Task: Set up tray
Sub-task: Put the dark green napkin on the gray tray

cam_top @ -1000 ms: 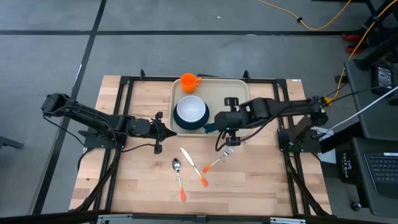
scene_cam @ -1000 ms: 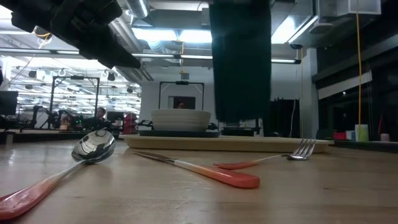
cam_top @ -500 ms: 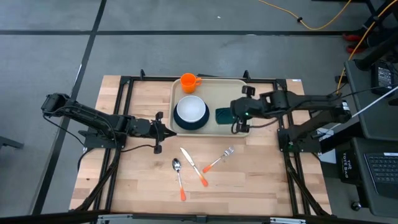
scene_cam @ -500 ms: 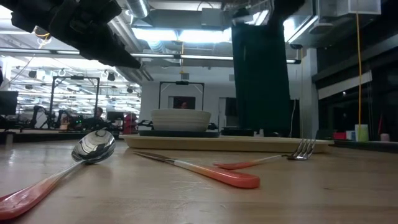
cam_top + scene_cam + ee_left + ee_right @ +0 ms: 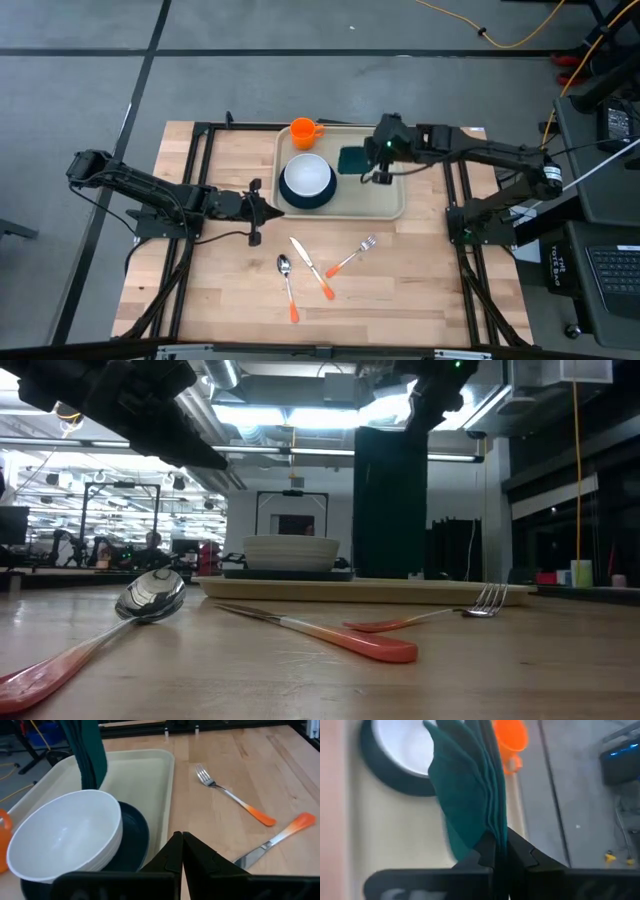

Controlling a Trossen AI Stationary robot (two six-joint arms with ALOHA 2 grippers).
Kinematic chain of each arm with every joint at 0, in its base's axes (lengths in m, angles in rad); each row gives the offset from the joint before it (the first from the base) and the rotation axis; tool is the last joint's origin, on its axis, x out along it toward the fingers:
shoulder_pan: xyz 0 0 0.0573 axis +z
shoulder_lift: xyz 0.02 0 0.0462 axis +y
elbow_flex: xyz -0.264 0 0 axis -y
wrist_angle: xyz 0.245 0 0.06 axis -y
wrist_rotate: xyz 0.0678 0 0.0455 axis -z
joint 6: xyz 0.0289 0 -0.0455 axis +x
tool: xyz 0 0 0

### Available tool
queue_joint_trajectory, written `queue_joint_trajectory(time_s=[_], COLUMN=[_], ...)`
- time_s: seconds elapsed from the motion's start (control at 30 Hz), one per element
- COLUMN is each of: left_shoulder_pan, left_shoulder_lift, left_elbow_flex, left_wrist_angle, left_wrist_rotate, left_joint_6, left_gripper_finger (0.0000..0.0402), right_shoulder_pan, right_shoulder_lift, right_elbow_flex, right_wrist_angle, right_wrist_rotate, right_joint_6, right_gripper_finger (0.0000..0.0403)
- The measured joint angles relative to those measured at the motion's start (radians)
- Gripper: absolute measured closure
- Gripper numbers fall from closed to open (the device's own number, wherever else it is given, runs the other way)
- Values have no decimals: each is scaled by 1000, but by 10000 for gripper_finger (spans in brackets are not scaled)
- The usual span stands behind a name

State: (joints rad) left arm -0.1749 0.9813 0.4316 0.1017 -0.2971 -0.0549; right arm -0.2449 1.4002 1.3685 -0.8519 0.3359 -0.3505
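The beige tray (image 5: pixel 388 198) lies at the table's far middle. It carries a dark plate with a white bowl (image 5: pixel 306 178) and an orange cup (image 5: pixel 304 130). My right gripper (image 5: pixel 381 152) is above the tray's far part, right of the bowl, shut on the dark green napkin (image 5: pixel 352 160). The napkin hangs as a dark panel (image 5: pixel 390 500) in the low view. My left gripper (image 5: pixel 264 206) is shut and waits by the tray's near left corner, touching nothing. My right gripper pinches the napkin's upper edge (image 5: pixel 492 827) between its two fingers, with several folded layers showing. The napkin (image 5: pixel 90 755) hangs straight down below the fingers over the tray. Whether its lower end touches the tray, I cannot tell.
A spoon (image 5: pixel 287 285), a knife (image 5: pixel 311 266) and a fork (image 5: pixel 352 256), all with orange handles, lie on the bare wood near of the tray. The tray's right half (image 5: pixel 140 780) is bare beside the bowl.
My right gripper has carried the napkin from the tray's near edge toward the table's far edge, first a little right, then back. The napkin has stayed hanging below it and now stands over the tray's far part, beside the bowl.
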Motion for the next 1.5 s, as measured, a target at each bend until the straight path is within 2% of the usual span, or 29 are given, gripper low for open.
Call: queue_joint_trajectory(time_s=[0.47,0.73,1.1,1.3,1.5], left_shoulder_pan=[0,0,0,0,0], left_shoulder_lift=[0,21,84,85,85], left_elbow_flex=[0,0,0,0,0], left_wrist_angle=[0,1,66,65,64], left_wrist_rotate=[-37,-104,-98,-98,-98], left_joint_6=[3,23,38,42,42], left_gripper_finger=[400,400,397,400,396], right_shoulder_pan=[-207,-252,-251,-311,-386], right_shoulder_lift=[0,0,50,87,92], right_elbow_flex=[0,0,0,-1,-1], right_wrist_angle=[92,94,91,182,225], right_wrist_rotate=[-120,-177,-173,-100,-166], right_joint_6=[-179,-205,-211,-337,-292], right_gripper_finger=[385,385,385,385,385])
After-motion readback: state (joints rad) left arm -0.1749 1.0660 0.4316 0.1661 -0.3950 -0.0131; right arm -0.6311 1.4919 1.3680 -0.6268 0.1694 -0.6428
